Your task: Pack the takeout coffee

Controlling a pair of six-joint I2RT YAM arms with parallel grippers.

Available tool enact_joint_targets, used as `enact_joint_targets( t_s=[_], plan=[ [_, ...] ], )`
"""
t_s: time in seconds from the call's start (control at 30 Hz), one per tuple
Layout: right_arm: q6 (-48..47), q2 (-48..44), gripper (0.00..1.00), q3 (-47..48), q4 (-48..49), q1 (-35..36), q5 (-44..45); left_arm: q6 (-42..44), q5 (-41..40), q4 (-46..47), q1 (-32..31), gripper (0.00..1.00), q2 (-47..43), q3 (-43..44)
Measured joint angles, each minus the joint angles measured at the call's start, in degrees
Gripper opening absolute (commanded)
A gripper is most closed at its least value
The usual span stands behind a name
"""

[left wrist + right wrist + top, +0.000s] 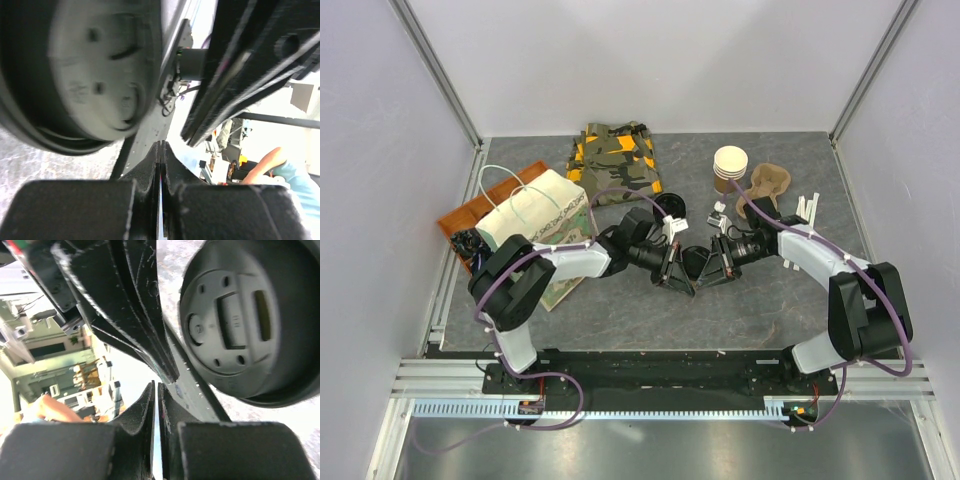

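The takeout coffee (670, 207) is seen near the middle of the top view, on the grey table (770, 300), just above the spot where the two arms meet. Mostly its round black lid (240, 320) is shown, and the brown cup under it is hard to make out. The lid fills the upper right of the right wrist view. It is also seen, blurred, in the upper left of the left wrist view.

The left gripper (161, 150) is closed tight, with its fingers pressed together and nothing between them. The right gripper (155, 390) is closed too, but for a thin slit, and nothing is held in it. The two grippers are set tip to tip, just below the coffee. Whether the coffee is touched by either one cannot be told.

A printed paper bag (535, 208) is seen at the left of the top view, well apart from the coffee. A stack of paper cups (730, 165) is seen to the upper right of the coffee. A camouflage bag (617, 160) is laid near the top.
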Motion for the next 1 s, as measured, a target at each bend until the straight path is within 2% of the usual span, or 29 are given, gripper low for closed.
enact_joint_targets(
  t_s=[0.2, 0.37, 0.67, 1.0],
  plan=[
    [-0.28, -1.77, 0.13, 3.21, -1.68, -0.11, -4.55, -0.02, 0.9, 0.81, 0.0, 0.02, -4.68, 0.42],
    [1.57, -5.57, 0.14, 8.7, 0.2, -2.32, -5.97, -0.04, -0.63, 0.57, -0.07, 0.02, -5.07, 6.01],
    [4.22, -1.75, 0.13, 10.86, 2.54, -7.78, -5.77, -2.1, -1.86, 2.56, 0.42, 0.02, 1.03, 8.7],
    [5.31, -0.7, 0.13, 10.58, 3.89, -8.15, -5.99, -3.85, -1.86, 4.79, 1.88, 0.02, 3.1, 8.57]
  ],
)
